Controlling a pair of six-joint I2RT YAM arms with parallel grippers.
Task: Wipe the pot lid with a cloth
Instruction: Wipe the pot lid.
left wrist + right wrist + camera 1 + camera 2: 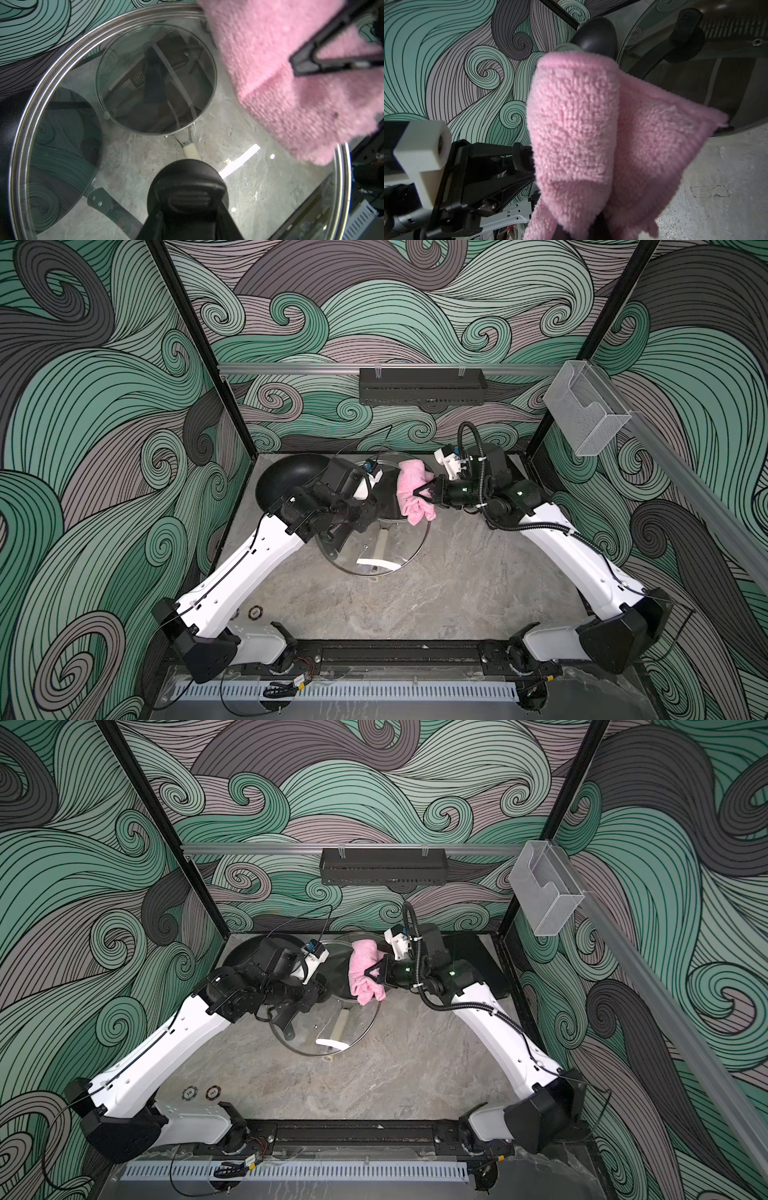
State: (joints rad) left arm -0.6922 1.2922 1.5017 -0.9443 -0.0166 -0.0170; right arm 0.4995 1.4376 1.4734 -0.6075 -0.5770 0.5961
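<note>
1. Gripping the large round glass pot lid (399,547) by its black knob (187,172), the left gripper (188,199) is clamped tight and holds the steel-rimmed lid tilted above the grey marbled tabletop (415,605).
2. The right gripper (419,493) is pinched closed on the folded fluffy pink terry cloth (409,479). The cloth sits at the lid's far right rim. In the left wrist view it overlaps that rim on the knob side.
3. Edges and room:
   - The lid's far rim is near the swirl-patterned back wall (374,431).
   - A black round pan (286,477) lies just to the lid's left.
   - A small pan with a cream handle (155,83) shows through the glass, under the lid.
   - The bare tabletop between the lid's near rim and the arm bases is the widest free stretch.
   - A black perforated rack (422,385) and a grey metal mesh basket hang on the rails, well above the work.
4. Two round chips (189,1092) (212,1092) lie by the left arm's base. Their printed marks are too small to read surely.
5. In both top views the cloth's long axis runs from the back wall toward the arm bases, with the pincer biting it about midway from the right.
</note>
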